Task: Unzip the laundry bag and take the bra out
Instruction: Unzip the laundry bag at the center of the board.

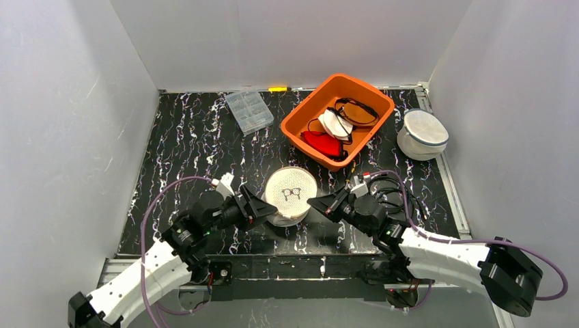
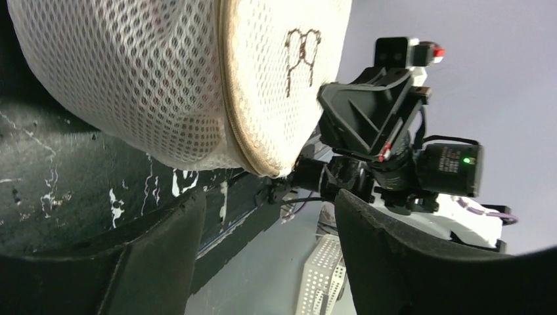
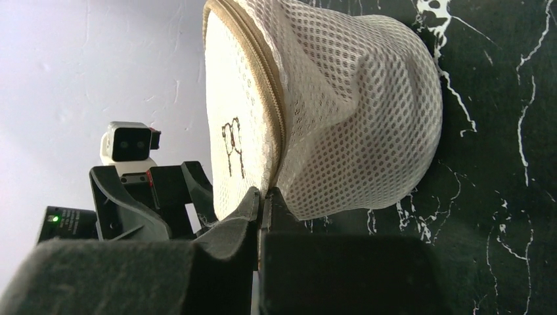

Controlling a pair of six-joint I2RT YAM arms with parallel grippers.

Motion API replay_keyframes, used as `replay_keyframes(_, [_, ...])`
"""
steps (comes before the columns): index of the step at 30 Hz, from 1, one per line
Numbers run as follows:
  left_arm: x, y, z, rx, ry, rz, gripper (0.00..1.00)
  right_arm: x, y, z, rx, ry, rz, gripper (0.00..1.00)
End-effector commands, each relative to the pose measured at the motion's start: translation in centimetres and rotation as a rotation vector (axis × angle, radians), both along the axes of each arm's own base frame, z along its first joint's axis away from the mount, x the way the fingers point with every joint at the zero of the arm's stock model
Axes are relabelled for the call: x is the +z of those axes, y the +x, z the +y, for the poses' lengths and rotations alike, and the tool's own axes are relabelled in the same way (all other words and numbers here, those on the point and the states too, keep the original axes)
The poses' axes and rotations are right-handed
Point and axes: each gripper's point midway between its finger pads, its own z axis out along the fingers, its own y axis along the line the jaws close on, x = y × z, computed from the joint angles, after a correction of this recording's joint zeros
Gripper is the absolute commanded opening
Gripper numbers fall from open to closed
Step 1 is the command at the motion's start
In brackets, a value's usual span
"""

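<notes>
Well, bag (image 3: 355,111) at right end effector (image 3: 263,197)

Orange bin (image 1: 307,101), clear compartment box (image 1: 249,111)

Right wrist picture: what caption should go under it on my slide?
The right gripper pinches the white mesh bag at its zipper, on the black table.

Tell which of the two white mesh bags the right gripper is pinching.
The near laundry bag, front centre, bra logo on top: the right gripper is shut on its zipper seam. The other bag sits untouched beside the orange bin.
</notes>
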Motion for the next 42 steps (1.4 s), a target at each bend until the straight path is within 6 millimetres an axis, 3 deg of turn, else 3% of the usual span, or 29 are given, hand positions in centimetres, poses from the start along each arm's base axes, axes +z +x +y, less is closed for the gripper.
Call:
replay_keyframes(1, [-0.2, 1.4, -0.7, 0.078, 0.047, 0.027, 0.66, 1.2, 0.6, 0.5, -0.042, 0.049, -0.006, 0.01])
replay_keyframes(5, [-0.4, 2.1, -1.6, 0.083, 0.056, 0.039, 0.57, 1.5, 0.5, 0.7, -0.038, 0.054, -0.007, 0.01])
replay_keyframes(11, [-1.0, 2.7, -1.5, 0.112, 0.081, 0.043, 0.53, 1.6, 0.3, 0.5, -0.038, 0.059, -0.005, 0.01])
replay_keyframes(18, [-1.0, 3.3, -1.8, 0.119, 0.091, 0.037, 0.37, 1.5, -0.2, 0.7, -0.016, 0.053, -0.012, 0.01])
replay_keyframes(26, [-1.0, 3.5, -2.4, 0.099, 0.100, 0.036, 0.42, 1.3, -0.6, 1.2, 0.008, 0.050, -0.012, 0.01])
replay_keyframes(35, [-1.2, 3.4, -1.9, 0.107, 0.115, 0.029, 0.13, 1.6, -1.2, 1.5, 0.052, 0.039, -0.042, 0.04])
replay_keyframes(38, [-1.0, 3.3, -1.7, 0.106, 0.127, 0.026, 0.01, 2.7, -1.8, 1.9, 0.124, -0.032, -0.120, 0.47])
replay_keyframes(41, [-0.5, 3.1, -1.4, 0.103, 0.146, 0.024, 0.00, 3.7, -1.9, 1.0, 0.157, -0.159, -0.214, 0.87])
replay_keyframes(42, [-0.2, 3.1, -1.4, 0.099, 0.148, 0.020, 0.00, 4.2, -1.9, 0.5, 0.166, -0.209, -0.253, 0.97])
